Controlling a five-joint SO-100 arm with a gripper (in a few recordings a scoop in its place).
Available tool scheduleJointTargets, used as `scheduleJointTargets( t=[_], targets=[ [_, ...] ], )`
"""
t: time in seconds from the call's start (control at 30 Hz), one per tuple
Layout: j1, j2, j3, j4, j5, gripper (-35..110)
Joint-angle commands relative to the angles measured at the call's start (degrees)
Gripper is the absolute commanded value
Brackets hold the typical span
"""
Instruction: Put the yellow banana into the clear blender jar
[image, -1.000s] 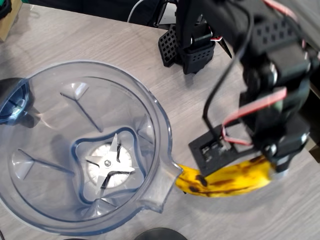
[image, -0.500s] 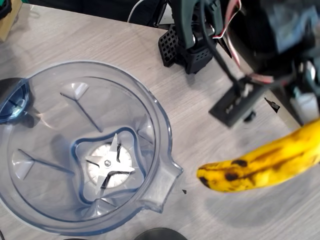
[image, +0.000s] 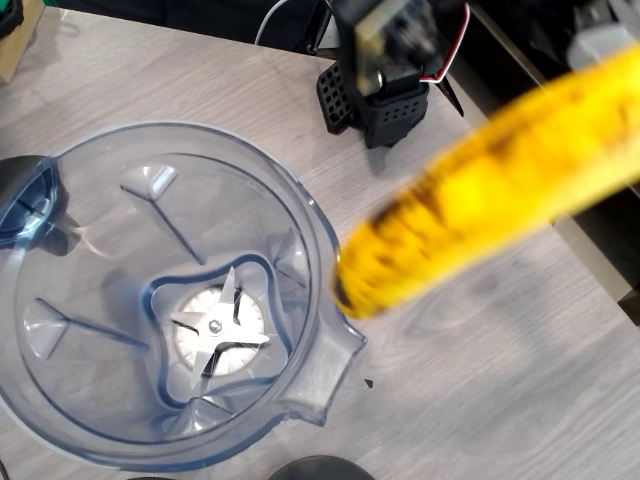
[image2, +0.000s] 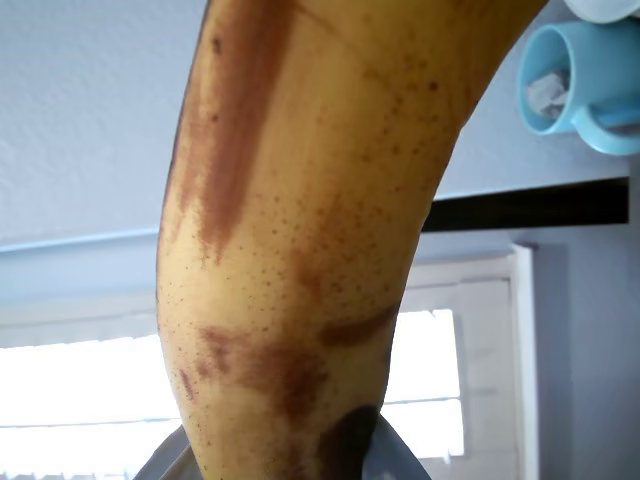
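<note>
The clear blender jar (image: 170, 300) stands upright on the grey wooden surface (image: 480, 400) and holds nothing but its steel blade (image: 218, 333), so the putting in is not done. The yellow banana (image: 480, 190) is lifted high in the air, blurred, with its lower tip just over the jar's right rim near the pour spout (image: 335, 365), and I judge it must go further over the opening and then be let go. The claw pinches the banana, and the wrist view looks up along the spotted peel at a ceiling and a blue mug (image2: 580, 85), so the arm seems tipped upward.
</note>
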Motion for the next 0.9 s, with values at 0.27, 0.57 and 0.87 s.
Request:
scheduleJointTargets(
  t=[0.27, 0.57, 0.87],
  targets=[
    [12.22, 3.69, -3.34, -2.81, 0.18, 0],
    [31.82, 2.9, 9.84, -7.29, 3.08, 0],
    [41.57, -8.7, 15.82, -15.64, 7.21, 0]
  ],
)
